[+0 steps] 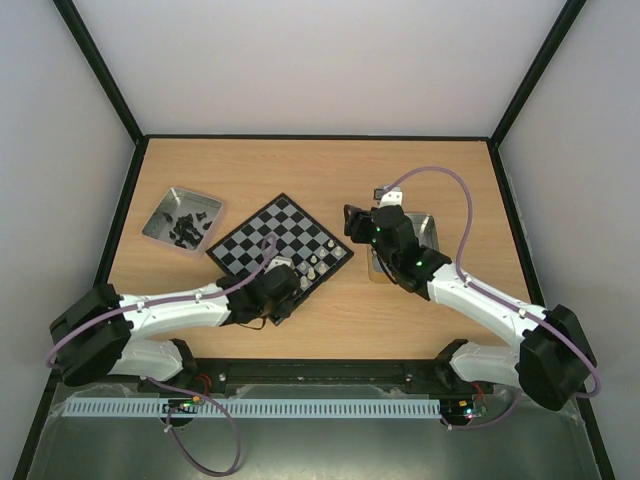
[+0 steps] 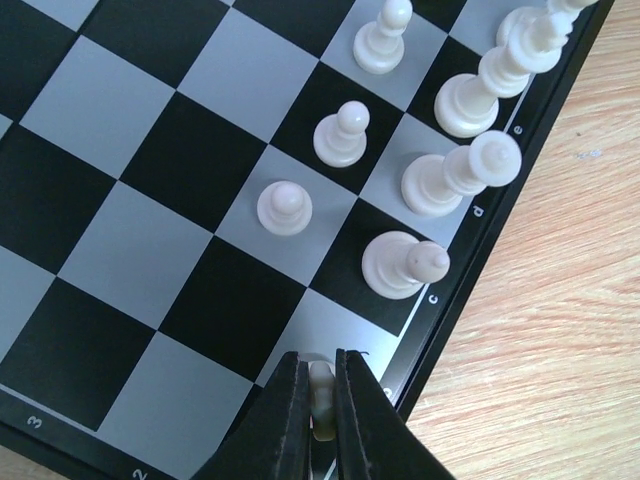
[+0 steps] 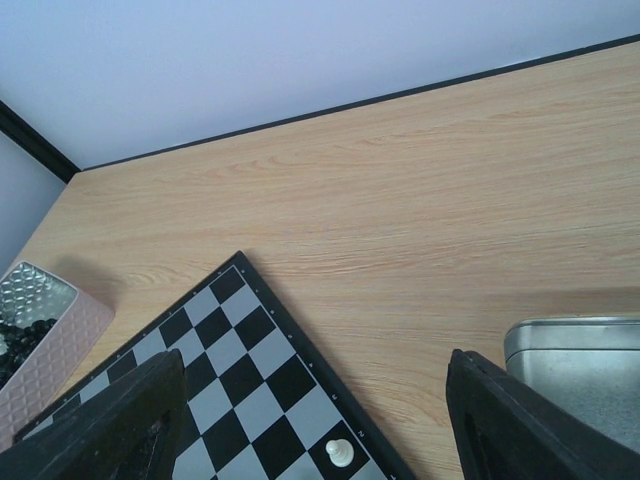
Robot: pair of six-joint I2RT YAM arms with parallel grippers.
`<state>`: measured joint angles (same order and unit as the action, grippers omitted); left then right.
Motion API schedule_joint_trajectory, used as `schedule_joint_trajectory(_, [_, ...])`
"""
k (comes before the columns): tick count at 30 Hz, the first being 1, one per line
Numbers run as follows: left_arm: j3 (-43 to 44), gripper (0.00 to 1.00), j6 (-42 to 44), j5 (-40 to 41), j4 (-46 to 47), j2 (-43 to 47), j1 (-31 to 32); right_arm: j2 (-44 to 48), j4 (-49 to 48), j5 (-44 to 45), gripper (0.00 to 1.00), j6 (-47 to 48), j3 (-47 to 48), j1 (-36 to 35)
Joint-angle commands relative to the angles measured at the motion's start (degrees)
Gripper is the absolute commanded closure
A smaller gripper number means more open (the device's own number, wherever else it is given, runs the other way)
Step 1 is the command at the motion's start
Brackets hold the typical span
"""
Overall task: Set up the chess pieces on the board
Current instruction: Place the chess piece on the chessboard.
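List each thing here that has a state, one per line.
board, flat, partly set
left hand, shut on a white piece at the board edge
right hand, open, holding nothing
other white pieces, standing on the board
left tray, holding black pieces
right tray, contents hidden

Glossy plastic chess pieces [image 2: 285, 208], smooth satin board [image 2: 150, 250], matt wood-grain table [image 2: 540, 330], shiny metal tray [image 3: 590, 380]

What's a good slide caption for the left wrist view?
Left tool shut on a white chess piece at the board edge, beside standing white pieces.
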<state>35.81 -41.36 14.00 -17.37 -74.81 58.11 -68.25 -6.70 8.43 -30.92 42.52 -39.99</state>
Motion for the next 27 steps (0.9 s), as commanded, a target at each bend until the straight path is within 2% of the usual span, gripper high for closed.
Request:
schedule_joint_trajectory(1, [-1.27, 0.95, -1.18, 1.74, 3.41, -0.61, 0.77, -0.81, 0.15, 1.69, 0.3, -0.63, -0.52, 0.0])
schedule_joint_trajectory(9, [-1.46, 0.9, -1.04, 2.24, 3.43, -1.33, 1.08, -0.83, 0.44, 1.6, 0.3, -0.72, -0.6, 0.09])
schedule_joint_trajectory(16, [-1.4, 0.75, -0.66, 2.44, 2.3, -0.01, 1.26, -0.29, 0.72, 1.58, 0.3, -0.99, -0.55, 0.13])
schedule_joint_trajectory(19, [-0.92, 0.72, -0.61, 2.52, 2.05, 1.13, 1.25, 0.53, 0.97, 1.75, 0.3, -1.2, -0.47, 0.2])
schedule_joint_trajectory(27, [2.03, 0.67, -1.57, 8.36, -0.35, 6.27, 0.82, 3.14, 3.5, 6.08, 0.3, -2.72, -0.02, 0.35])
